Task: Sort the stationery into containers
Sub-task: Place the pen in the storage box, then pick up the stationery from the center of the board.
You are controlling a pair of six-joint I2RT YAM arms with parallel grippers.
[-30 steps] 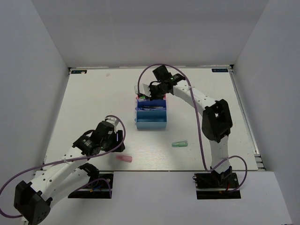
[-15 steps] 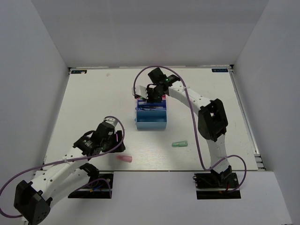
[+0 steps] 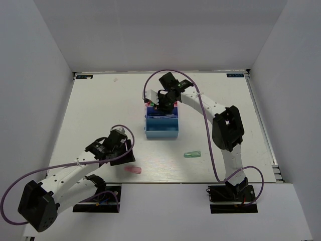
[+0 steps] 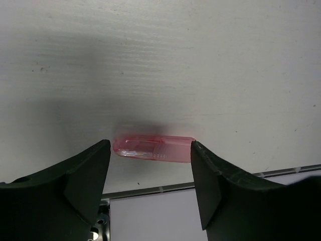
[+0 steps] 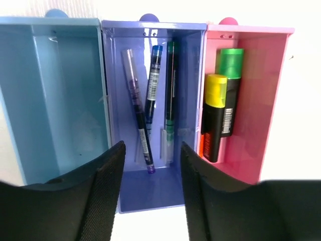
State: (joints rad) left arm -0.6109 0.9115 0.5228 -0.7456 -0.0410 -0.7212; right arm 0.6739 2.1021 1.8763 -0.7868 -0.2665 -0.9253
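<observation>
Left gripper (image 4: 149, 150): fingers spread apart, holding nothing.
Pink capsule piece (image 4: 153, 149): flat on the table (image 3: 90, 110), just beyond the left fingertips, lying across the gap between them, near the table's near edge.
Right gripper (image 5: 150, 150): fingers apart, nothing between them, poised above the row of trays.
Dark blue tray (image 5: 150, 193): straight below the right gripper's gap, with three thin pens (image 5: 153, 80) lying lengthwise in it.
Light blue tray (image 5: 55, 100): joined on, beyond one right finger.
Pink-red tray (image 5: 271, 100): joined on, beyond the other finger, holding a yellow-capped highlighter (image 5: 214, 115) beside a green-capped highlighter (image 5: 230, 90).
Mint-green capsule piece (image 3: 192, 154): on the table, well apart from both grippers.
</observation>
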